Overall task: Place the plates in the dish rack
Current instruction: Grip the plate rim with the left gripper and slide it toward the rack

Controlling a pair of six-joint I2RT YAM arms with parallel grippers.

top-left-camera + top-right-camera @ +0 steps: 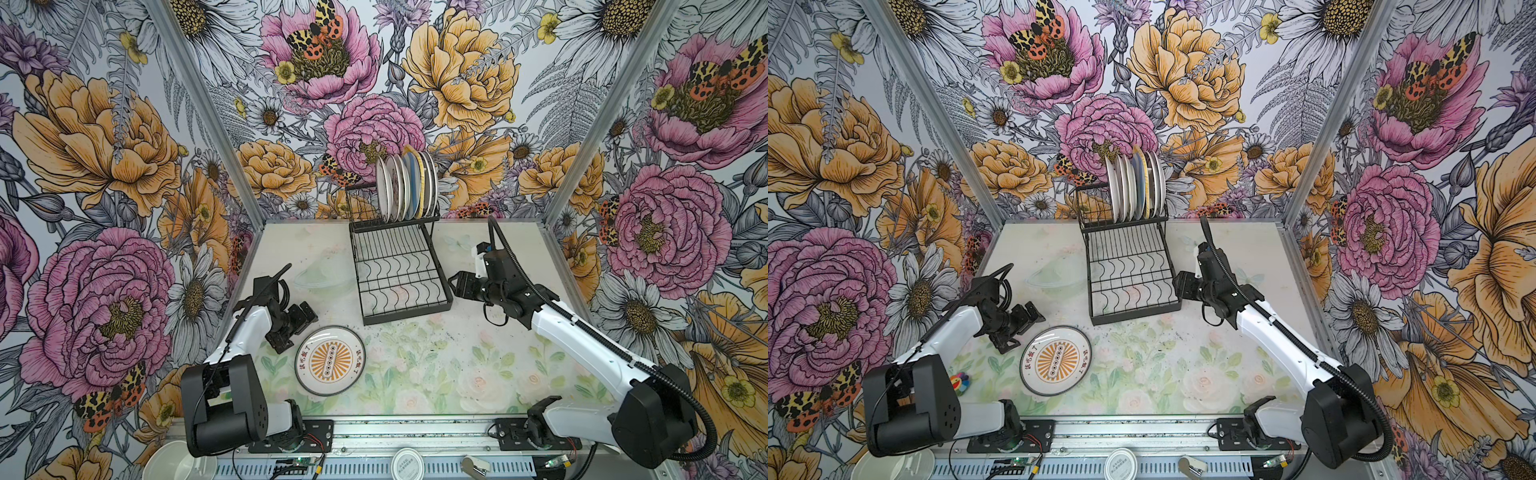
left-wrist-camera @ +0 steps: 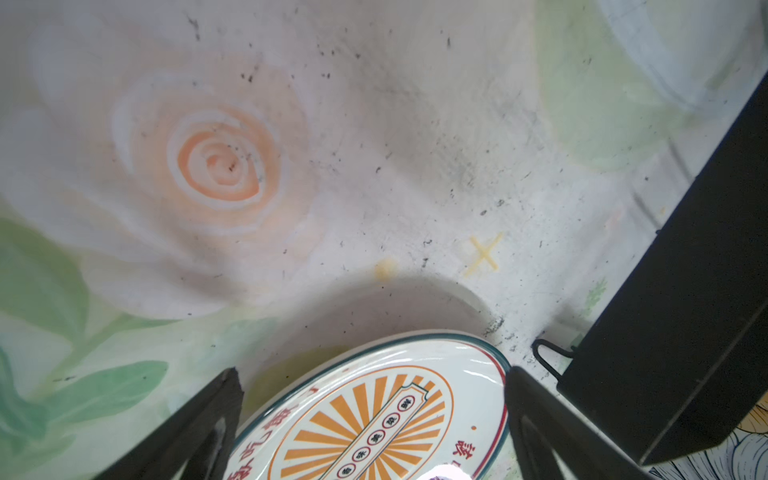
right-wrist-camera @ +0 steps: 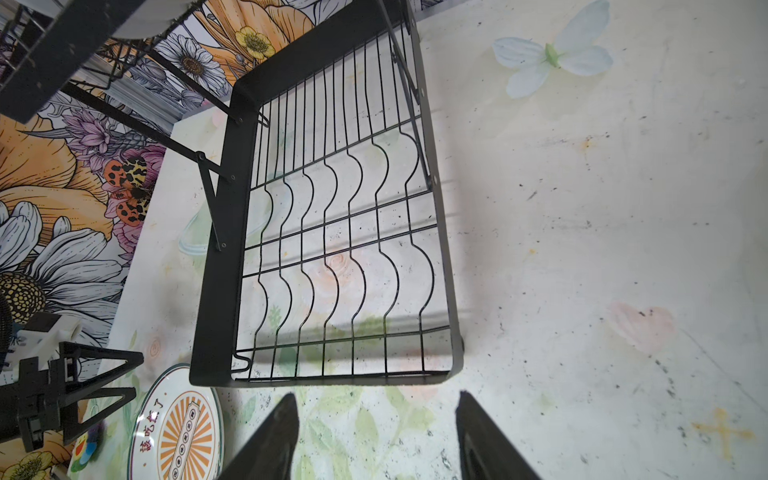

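Note:
A round white plate [image 1: 330, 360] [image 1: 1056, 360] with an orange sunburst and red characters lies flat on the table in front of the dish rack [image 1: 399, 270] [image 1: 1129, 270]. My left gripper [image 1: 297, 330] [image 1: 1022, 328] hovers at its left rim, wide open; in the left wrist view the plate [image 2: 374, 419] shows between the spread fingers of the gripper [image 2: 372, 370]. Several plates [image 1: 405, 187] [image 1: 1136, 185] stand upright in the rack's raised tier. My right gripper [image 1: 455, 284] [image 3: 376, 399] is open and empty beside the rack's right front corner [image 3: 453, 365].
A pale green shape is printed on the table cover left of the rack's lower grid. A white cup [image 1: 170, 461] and a small round lid [image 1: 407, 461] lie beyond the front rail. A small colourful toy [image 1: 960, 382] lies by the left arm. Floral walls enclose the table on three sides.

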